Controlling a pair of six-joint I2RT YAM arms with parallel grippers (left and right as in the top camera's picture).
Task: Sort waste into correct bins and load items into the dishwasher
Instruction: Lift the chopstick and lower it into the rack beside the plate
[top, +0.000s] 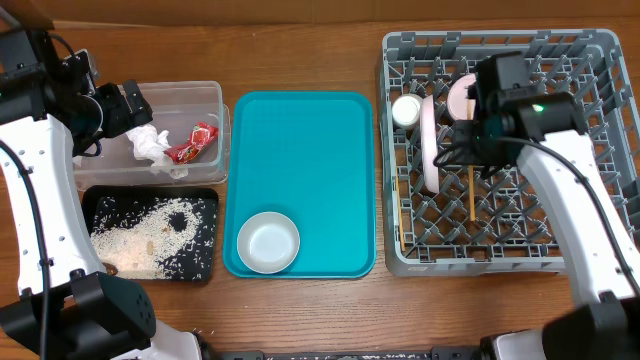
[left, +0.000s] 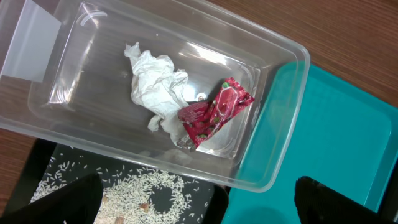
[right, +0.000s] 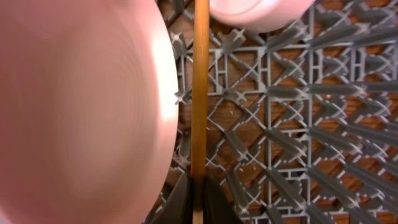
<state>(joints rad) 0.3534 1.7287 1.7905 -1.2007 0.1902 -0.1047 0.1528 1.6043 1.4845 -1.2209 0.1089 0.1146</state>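
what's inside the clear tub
In the tub are a crumpled white tissue and a red wrapper, the wrapper lying over the tissue's lower edge. The rest of the floor looks bare. Anything beneath those two is covered.

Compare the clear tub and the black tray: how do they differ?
1. The clear tub is see-through with tall walls; the black tray is opaque and shallow.
2. The clear tub holds a crumpled tissue and a red wrapper; the black tray holds loose rice grains.
Shared: both are rectangular and sit left of the teal tray.
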